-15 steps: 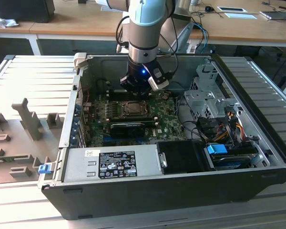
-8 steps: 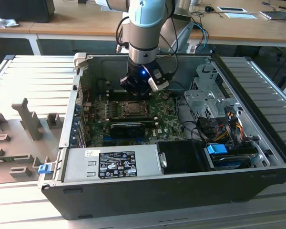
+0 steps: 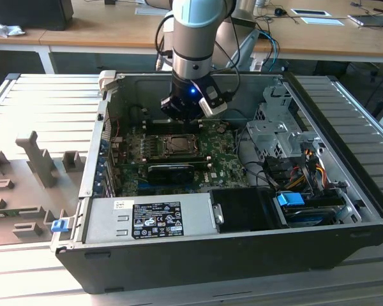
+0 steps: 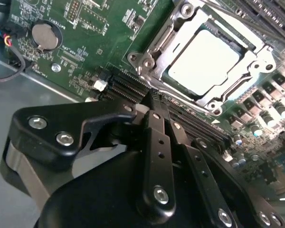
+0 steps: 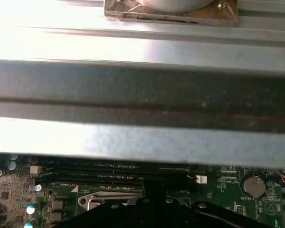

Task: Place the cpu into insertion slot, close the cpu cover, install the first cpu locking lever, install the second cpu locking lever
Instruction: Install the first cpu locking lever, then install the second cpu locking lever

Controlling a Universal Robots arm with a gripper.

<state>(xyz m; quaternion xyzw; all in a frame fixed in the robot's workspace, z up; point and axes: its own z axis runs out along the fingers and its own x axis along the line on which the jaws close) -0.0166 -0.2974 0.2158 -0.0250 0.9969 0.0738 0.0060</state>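
i stand beside the open black computer case (image 3: 345,191) and see the black gripper (image 3: 186,108) hanging above the green motherboard (image 3: 226,159), near the socket. in the second wrist view the two black fingers (image 4: 157,137) are pressed together with nothing between them, so they are clenched and empty. the small square cpu with a dull silver-grey top (image 4: 204,61) already lies in the insertion slot, and the thin grey metal cover frame (image 4: 178,28) lies around it, down, as far as i can judge.

what can go wrong: if the fingers come down a little off the lever, they can slip onto the dark memory slots (image 4: 128,85) just beside the socket, or scrape the cover. a skewed push could also bend the thin lever wire.

the exterior view gives the whole case and the arm's place over the board. the second wrist view gives the cpu's seating. the first wrist view shows the grey case wall (image 5: 142,90) and a round silver battery (image 5: 252,185).
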